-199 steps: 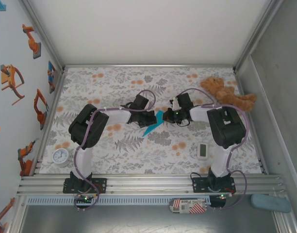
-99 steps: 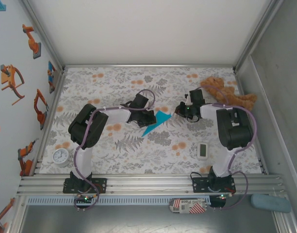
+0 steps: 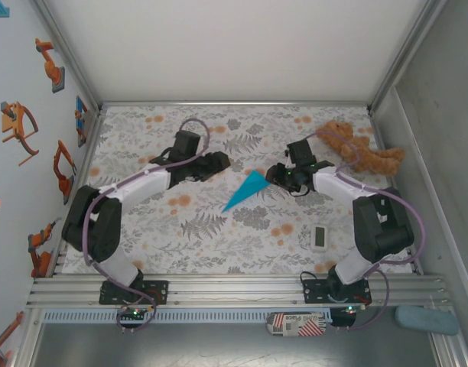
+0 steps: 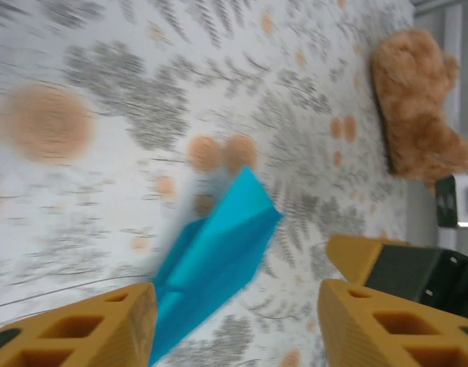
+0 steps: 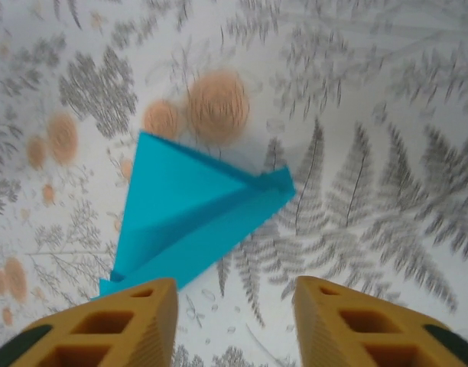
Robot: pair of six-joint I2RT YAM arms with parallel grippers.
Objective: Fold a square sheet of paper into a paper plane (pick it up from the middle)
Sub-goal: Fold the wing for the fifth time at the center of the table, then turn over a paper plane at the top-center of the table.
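The cyan-blue paper plane (image 3: pixel 245 189) lies loose on the floral table near the middle, a pointed dart with its tip toward the near left. My left gripper (image 3: pixel 221 162) hangs just left of it, jaws open and empty; from its wrist the plane (image 4: pixel 211 256) shows ahead between the orange fingertips (image 4: pixel 81 329). My right gripper (image 3: pixel 274 174) sits just right of the plane, also open and empty, and its wrist view shows the plane (image 5: pixel 190 218) lying flat with a centre crease past the left fingertip (image 5: pixel 131 325).
A brown teddy bear (image 3: pixel 356 149) lies at the far right near the right arm. A small white timer (image 3: pixel 319 237) rests near right, and a round white clock (image 3: pixel 95 246) at the near left edge.
Both grippers have opened and let go of the plane. The left arm drew back to the left and the right arm to the right; the plane now lies free on the table.
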